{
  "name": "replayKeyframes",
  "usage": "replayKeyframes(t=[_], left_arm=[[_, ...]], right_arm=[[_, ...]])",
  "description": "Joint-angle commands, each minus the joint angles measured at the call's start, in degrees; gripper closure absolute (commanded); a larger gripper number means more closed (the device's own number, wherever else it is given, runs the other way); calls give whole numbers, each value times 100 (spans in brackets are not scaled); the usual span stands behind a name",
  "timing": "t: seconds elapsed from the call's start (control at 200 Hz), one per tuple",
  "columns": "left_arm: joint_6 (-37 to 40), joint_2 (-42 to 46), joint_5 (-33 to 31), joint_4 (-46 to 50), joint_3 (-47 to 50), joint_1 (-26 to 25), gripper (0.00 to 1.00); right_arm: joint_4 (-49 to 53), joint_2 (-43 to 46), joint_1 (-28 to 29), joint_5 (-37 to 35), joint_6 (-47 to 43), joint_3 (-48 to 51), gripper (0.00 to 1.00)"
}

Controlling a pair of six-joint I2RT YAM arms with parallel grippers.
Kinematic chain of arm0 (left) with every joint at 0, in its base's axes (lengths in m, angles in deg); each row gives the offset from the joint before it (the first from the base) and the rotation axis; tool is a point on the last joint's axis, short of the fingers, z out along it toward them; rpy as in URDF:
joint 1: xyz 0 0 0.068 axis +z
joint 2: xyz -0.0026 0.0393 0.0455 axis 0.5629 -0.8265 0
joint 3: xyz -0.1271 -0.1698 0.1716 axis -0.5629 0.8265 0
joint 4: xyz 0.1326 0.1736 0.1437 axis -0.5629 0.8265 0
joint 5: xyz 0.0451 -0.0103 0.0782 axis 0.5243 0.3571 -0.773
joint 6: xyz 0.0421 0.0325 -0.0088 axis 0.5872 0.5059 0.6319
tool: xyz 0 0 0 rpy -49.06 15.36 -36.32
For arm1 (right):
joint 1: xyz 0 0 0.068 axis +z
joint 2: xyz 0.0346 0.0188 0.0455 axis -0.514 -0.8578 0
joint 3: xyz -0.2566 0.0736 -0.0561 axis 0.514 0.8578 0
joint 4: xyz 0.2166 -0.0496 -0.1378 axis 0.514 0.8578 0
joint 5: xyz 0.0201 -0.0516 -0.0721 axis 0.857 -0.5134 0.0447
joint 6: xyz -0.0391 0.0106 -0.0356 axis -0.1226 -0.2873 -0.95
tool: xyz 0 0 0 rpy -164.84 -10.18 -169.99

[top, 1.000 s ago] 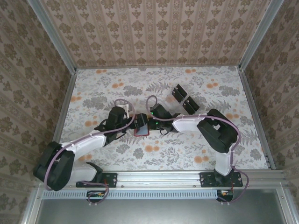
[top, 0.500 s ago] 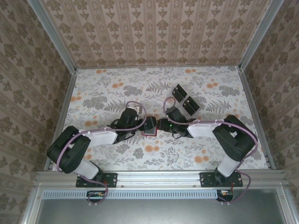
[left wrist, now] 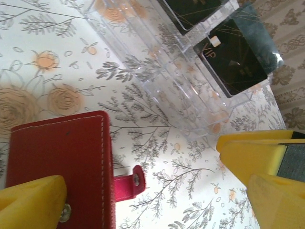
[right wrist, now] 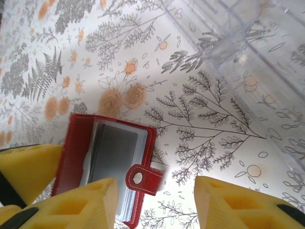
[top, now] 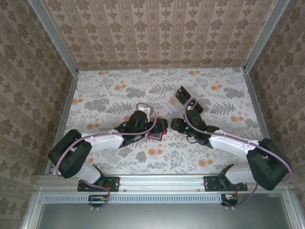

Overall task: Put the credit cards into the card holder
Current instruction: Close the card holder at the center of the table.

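Both arms have swung round since a second ago. The right tool [right wrist: 157, 191] has backed off the card holder [right wrist: 107, 164] toward the clear tray [left wrist: 157, 71], and the left tool [left wrist: 143, 186] has slid in over it. Each tool's fingers stand apart, clamped on nothing. The card holder lies on the tabletop [top: 105, 90] between them, tab unsnapped, grey pockets showing. The credit cards [left wrist: 233, 62] sit in the tray. Handling the card holder looks like the step in hand; that calls for pinching a thin edge.
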Motion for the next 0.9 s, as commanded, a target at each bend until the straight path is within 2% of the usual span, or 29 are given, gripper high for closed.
replayKeyframes(t=[0.0,0.15,0.265,0.405,0.58,0.895], left_arm=[[-147,-285,-67,-288,-42,-128,0],[-236,-616,-184,-743,239,-316,0],[-302,-812,-330,-1202,540,-415,0],[-346,-897,-449,-1569,782,-431,0],[-389,-811,-624,-1867,997,-432,0],[-576,-692,-909,-2142,1217,-420,0]], right_arm=[[412,179,-80,-97,24,17,60],[553,191,-224,68,-74,-138,78],[636,82,-328,253,-183,-371,87],[634,-118,-354,483,-232,-581,91],[149,-317,-269,919,23,-472,97],[-975,-642,738,643,776,143,100]])
